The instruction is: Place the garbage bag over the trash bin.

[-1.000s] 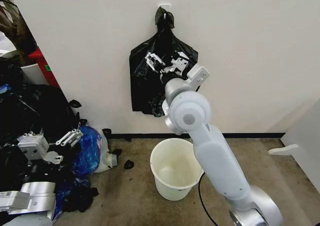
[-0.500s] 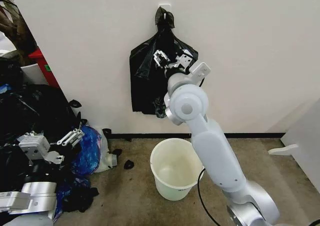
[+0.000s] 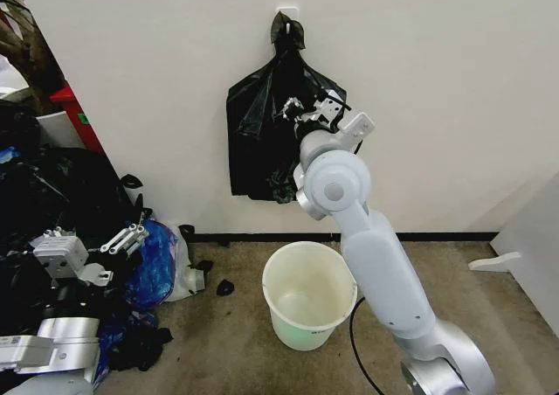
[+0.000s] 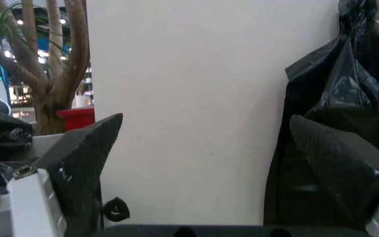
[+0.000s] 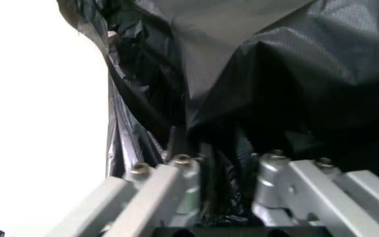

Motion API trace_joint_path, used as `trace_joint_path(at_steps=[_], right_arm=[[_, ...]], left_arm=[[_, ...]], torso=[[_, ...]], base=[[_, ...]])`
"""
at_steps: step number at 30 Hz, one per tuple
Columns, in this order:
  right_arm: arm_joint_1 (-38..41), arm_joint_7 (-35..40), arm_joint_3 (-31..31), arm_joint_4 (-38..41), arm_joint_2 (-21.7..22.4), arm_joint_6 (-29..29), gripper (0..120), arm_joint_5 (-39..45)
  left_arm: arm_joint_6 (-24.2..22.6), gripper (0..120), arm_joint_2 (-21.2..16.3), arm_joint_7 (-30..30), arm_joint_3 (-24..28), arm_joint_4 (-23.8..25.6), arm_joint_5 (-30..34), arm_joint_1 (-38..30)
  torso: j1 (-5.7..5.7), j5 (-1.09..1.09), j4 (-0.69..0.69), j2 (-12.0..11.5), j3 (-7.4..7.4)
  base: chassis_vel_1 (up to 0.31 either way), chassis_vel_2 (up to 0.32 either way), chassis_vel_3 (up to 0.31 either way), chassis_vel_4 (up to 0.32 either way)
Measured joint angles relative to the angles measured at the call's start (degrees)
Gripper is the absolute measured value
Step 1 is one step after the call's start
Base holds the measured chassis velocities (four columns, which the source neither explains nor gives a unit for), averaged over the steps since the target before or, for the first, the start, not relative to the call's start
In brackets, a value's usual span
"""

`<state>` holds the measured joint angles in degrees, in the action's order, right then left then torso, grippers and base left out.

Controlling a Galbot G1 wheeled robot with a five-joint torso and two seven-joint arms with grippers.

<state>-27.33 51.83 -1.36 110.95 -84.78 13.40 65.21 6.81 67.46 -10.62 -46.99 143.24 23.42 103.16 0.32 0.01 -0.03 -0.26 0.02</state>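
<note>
Step in hand, as we judge it — taking the bag. Garbage bag [image 3: 262, 137]: hanging from a wall hook above the trash bin [image 3: 310, 294], which stands bare on the floor. Right gripper [image 3: 310, 114]: fingers closed on a fold of film. Left gripper [image 3: 92, 246]: open, idle, low beside the bag heap [image 3: 61, 203]. Next — we must lift the bag free without tearing.

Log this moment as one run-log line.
right gripper: shut on garbage bag hanging on wall | left gripper: open, parked low | trash bin: unlined
</note>
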Motion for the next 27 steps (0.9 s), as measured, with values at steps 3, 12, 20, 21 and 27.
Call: trace_joint_path(at_steps=[3,12,20,21,27], right_arm=[[-0.6,-0.5,-0.4,2.0,1.0,0.2,0,2.0],[-4.6,-12.4,-2.5,9.2,7.1,3.1,0,7.9],[-7.7,-24.9,-5.6,10.8,13.5,4.9,0,11.2],[-8.2,-26.7,-6.1,10.8,14.7,5.3,0,11.7],[-9.2,-32.8,-8.4,10.2,19.2,6.8,0,15.8]], left_arm=[[0.0,100,-0.4,0.0,-0.1,0.0,0.0,-0.1],[-0.8,100,-3.4,0.1,-0.3,0.0,1.6,-1.0],[-5.6,100,-18.0,-1.0,0.0,0.0,11.0,-6.4],[-7.0,100,-21.1,-1.6,0.3,0.0,13.8,-8.8],[-9.9,100,-31.2,-1.8,1.1,-1.1,21.8,-15.9]], torso=[[0.00,0.00,0.01,0.0,0.00],[0.00,0.00,0.00,0.0,-0.01],[0.00,0.00,0.00,0.0,0.00],[0.00,0.00,-0.02,0.0,0.00],[0.00,0.00,-0.01,0.0,0.00]], base=[[0.000,0.000,0.000,0.000],[0.000,0.000,0.000,0.000],[0.000,0.000,0.000,0.000],[0.000,0.000,0.000,0.000],[0.000,0.000,0.000,0.000]])
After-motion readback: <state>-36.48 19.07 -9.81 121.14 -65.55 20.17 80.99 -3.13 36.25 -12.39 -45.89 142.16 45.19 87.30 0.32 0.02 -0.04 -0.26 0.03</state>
